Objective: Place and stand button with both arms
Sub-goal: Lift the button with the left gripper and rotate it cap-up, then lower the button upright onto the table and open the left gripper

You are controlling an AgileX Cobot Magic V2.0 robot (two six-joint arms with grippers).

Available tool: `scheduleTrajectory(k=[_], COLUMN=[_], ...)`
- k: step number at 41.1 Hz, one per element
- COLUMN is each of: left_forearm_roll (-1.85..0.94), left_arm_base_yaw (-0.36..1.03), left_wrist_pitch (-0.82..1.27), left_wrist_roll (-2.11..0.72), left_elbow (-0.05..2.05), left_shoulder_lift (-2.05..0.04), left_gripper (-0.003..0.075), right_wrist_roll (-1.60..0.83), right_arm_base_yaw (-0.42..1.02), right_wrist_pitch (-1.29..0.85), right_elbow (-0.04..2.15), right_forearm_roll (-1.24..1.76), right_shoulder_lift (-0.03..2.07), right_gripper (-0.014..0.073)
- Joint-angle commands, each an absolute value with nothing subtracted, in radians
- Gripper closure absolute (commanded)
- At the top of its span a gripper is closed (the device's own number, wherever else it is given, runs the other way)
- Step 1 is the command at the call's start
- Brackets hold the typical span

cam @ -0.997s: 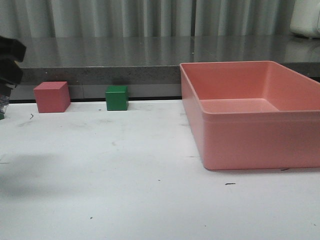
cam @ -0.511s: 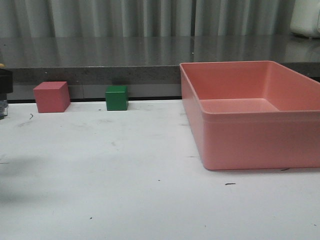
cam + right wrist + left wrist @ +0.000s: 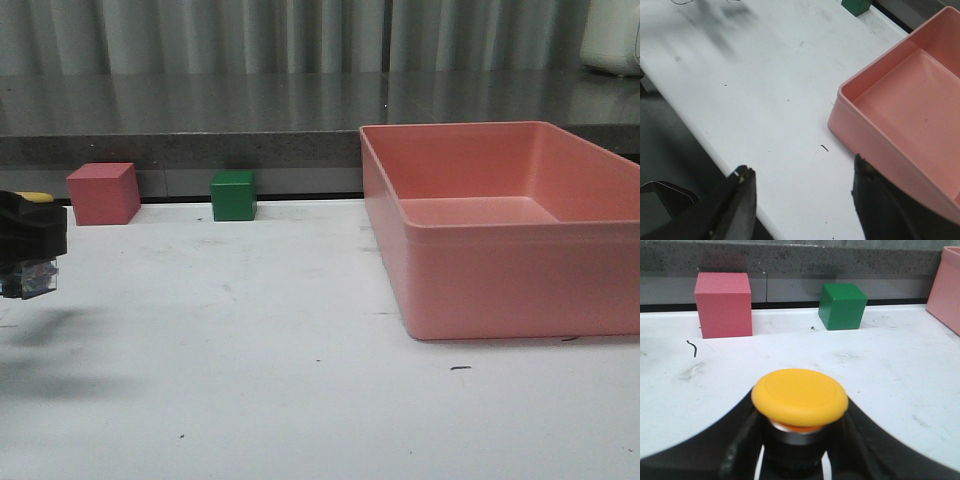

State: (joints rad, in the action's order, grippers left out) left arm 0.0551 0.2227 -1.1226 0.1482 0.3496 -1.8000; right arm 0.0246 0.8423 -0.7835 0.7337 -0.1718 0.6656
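At nine o'clock in the front view, the left claw [image 3: 30,240] has come back into the picture and sits lower than it did half a second ago, when only a sliver of it showed at the frame's edge. It hangs just above the white bench [image 3: 300,340], its shadow spread beneath it. A thin strip of yellow shows on top of it: the button [image 3: 799,397], which the left wrist view makes plain. There the yellow cap faces the camera with the silver collar below it, and the dark fingers [image 3: 740,440] press in on either side of the body, so the left claw is pinching the button.

The pink cube [image 3: 103,193] and green cube [image 3: 233,195] sit at about eleven o'clock along the back edge, and the pink bin [image 3: 500,270] at three o'clock; none has shifted.

The right claw [image 3: 802,200] is seen only in its own wrist view, fingers spread wide with nothing between them, hovering over the near bench edge beside the bin.

The descent suggests the button is about to be set down; standing it up is not yet done.
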Motion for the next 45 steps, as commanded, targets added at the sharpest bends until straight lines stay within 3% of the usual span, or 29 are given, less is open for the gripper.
scheduleTrajectory(k=[1, 26, 45], left_forearm_roll=[0.052, 0.052, 0.057], left_arm_base_yaw=[0.220, 0.220, 0.220], left_wrist_pitch=[-1.366, -1.366, -1.307], left_wrist_roll=[0.185, 0.198, 0.198], left_elbow=[0.385, 0.486, 0.460], left_shoulder_lift=[-1.791, -1.907, -1.909], left_gripper=[0.0499, 0.0498, 0.0438], right_wrist_roll=[0.019, 0.019, 0.019], right_arm_base_yaw=[0.838, 0.838, 0.838], right_wrist_pitch=[-0.726, -0.726, -0.726], right_elbow=[0.758, 0.758, 0.758], right_forearm_roll=[-0.191, -0.191, -0.191], right_shoulder_lift=[0.665, 0.665, 0.665], right_gripper=[0.0146, 0.0146, 0.0146])
